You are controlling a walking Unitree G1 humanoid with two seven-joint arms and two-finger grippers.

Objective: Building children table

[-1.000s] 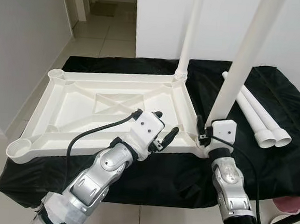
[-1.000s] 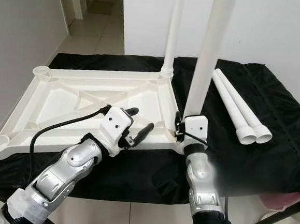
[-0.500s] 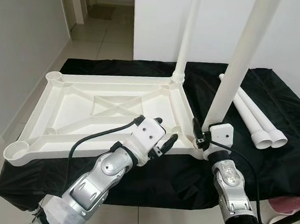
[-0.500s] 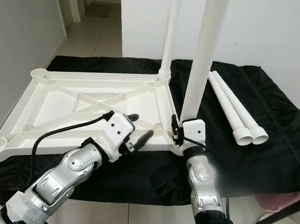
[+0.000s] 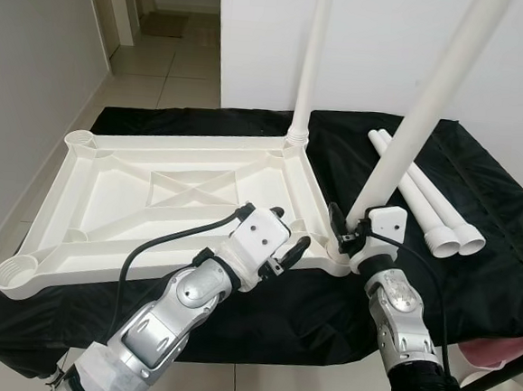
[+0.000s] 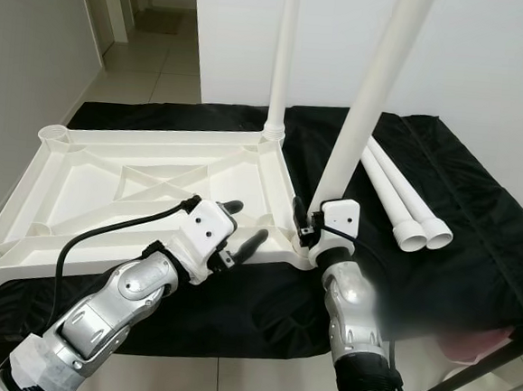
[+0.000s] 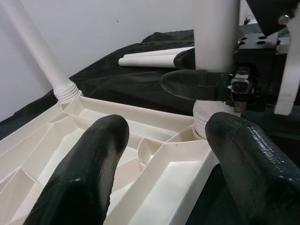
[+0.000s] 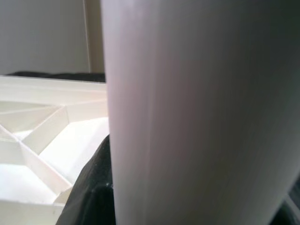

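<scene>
Table leg point(image 5: 410, 127) seemingly clamped in right pincer point(image 5: 347, 234).

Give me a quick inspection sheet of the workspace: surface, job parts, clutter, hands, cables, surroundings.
Surface: black cloth over a low table.
Job's things: white tabletop lying underside up; far leg upright in its corner socket; near leg tilted, foot at the near corner socket; two spare legs lying side by side on the cloth.
Clutter: nothing seen.
Hands: left hand open, above the tabletop's near edge; right hand shut on the near leg's base.
Cables: black cable along the left arm; another at the right wrist.
Surroundings: white wall, tiled floor, corridor behind.
</scene>
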